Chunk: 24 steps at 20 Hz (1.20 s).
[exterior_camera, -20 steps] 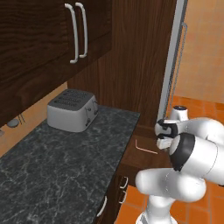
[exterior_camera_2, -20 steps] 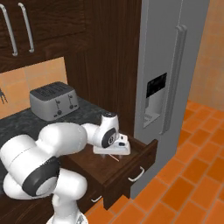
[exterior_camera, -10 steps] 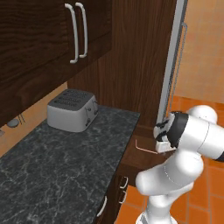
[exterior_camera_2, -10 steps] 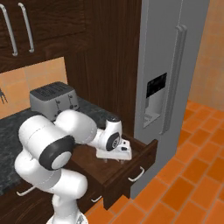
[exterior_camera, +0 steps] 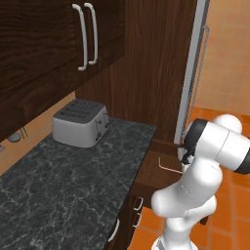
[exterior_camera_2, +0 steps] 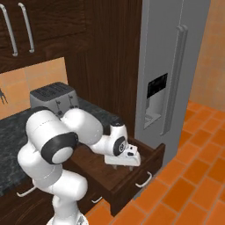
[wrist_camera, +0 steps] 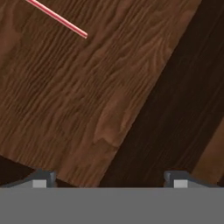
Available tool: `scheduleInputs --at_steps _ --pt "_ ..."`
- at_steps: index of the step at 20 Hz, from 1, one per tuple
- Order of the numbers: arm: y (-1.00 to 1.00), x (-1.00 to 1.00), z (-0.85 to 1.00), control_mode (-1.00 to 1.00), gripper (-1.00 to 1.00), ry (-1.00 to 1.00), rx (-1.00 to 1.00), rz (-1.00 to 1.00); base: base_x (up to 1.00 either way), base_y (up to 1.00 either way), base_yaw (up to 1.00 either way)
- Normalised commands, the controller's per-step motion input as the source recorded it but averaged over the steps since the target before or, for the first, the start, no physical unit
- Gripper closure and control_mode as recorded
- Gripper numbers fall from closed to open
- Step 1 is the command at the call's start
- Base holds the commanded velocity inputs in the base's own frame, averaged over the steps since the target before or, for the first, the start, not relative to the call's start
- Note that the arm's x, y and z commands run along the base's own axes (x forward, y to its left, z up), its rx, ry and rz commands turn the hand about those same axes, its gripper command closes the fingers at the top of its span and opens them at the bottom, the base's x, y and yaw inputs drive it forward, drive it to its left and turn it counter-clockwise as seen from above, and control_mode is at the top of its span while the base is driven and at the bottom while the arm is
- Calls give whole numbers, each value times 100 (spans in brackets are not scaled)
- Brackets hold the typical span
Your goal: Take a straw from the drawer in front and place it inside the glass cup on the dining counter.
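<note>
The drawer (exterior_camera_2: 125,189) stands pulled out, its small silver handle (exterior_camera_2: 143,181) on the front panel. My gripper (exterior_camera_2: 123,166) hangs open just above the drawer's inside, fingers pointing down. In the hand view the straw (wrist_camera: 57,18), a thin pinkish-red stick, lies on the drawer's wood floor (wrist_camera: 87,96) at the top left, well away from my open gripper (wrist_camera: 109,181), and runs off the frame edge. Nothing sits between the fingertips (wrist_camera: 41,179). A dark strip of drawer wall (wrist_camera: 166,118) crosses on the right. The glass cup and the dining counter are out of view.
A silver toaster (exterior_camera: 80,122) sits on the black speckled counter (exterior_camera: 63,185) left of the drawer (exterior_camera: 156,168). Dark wall cabinets with long handles (exterior_camera: 85,34) hang above. The steel fridge (exterior_camera_2: 171,79) stands close on the drawer's right. Orange tile floor (exterior_camera_2: 193,180) lies in front.
The arm has swung its elbow round, and the hand has sunk a little lower over the open drawer, toward its front. The jaws stay wide.
</note>
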Motion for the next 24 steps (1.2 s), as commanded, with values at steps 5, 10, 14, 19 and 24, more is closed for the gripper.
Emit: scheduleInputs --at_steps 5,10,14,19,24 --pt "-84 -56 4 -100 -100 -1 -8 -12 0 0 0" --pt "60 -2 66 -100 -100 -17 5 4 0 0 0" --pt "81 38 46 -100 -100 -11 4 8 0 0 0" --pt "24 57 3 -100 -100 -5 0 10 0 0 0" --pt "9 64 0 -100 -100 0 4 14 0 0 0"
